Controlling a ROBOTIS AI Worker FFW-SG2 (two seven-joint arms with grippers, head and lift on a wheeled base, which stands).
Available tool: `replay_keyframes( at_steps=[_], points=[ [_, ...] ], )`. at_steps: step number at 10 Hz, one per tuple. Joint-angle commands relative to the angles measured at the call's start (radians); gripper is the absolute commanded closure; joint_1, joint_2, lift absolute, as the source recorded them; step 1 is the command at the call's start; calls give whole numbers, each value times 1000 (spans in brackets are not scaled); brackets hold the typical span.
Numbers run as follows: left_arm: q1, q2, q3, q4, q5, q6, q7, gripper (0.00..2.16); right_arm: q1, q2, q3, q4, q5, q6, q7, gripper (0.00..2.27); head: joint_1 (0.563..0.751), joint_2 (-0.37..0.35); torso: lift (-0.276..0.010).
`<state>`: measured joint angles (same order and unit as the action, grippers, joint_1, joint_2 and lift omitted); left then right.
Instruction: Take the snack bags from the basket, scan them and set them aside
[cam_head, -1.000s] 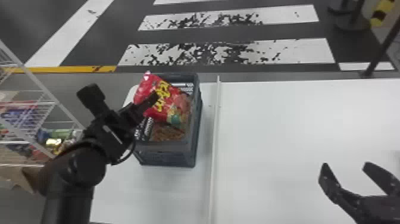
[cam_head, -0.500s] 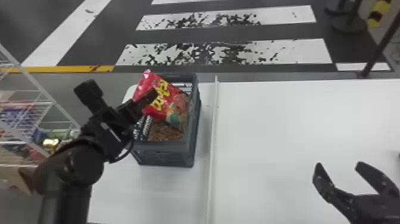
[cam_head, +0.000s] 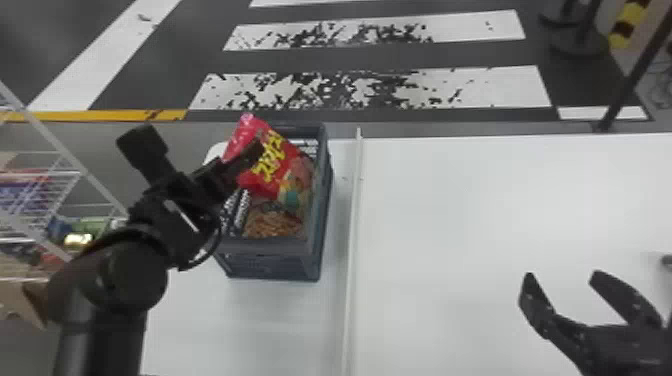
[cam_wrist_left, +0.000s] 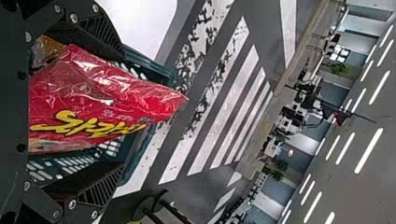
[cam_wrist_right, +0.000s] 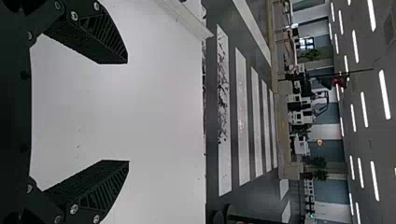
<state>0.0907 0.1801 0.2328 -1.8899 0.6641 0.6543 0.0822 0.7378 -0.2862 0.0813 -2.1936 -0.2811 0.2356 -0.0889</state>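
Bag between parted fingers at the basket

Red snack bag (cam_head: 275, 170) leans inside the basket (cam_head: 280, 245), one corner rising past the basket's far-left rim. The left gripper (cam_wrist_left: 123, 110) comes in from the basket's left side, its fingers apart, one on each side of the bag; the bag's corner points outward past their tips. So the bag's length runs roughly along the fingers, and closing them should pinch across it. The right gripper (cam_head: 563, 274), fingers also spread, is over the surface (cam_head: 475, 215) well right of the basket, making the left the nearer arm for this lift.
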Motion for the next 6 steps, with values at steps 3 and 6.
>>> replay_keyframes(
  at_steps=[3, 6],
  points=[
    [-6, -1, -17, -17, -14, 8, -1, 370, -1, 1, 2, 0, -1, 0, 0, 167, 695, 136, -75],
    [-20, 1, -23, 9, -32, 23, -1, 610, -3, 1, 2, 0, -3, 6, 0, 167, 695, 134, -75]
  ],
)
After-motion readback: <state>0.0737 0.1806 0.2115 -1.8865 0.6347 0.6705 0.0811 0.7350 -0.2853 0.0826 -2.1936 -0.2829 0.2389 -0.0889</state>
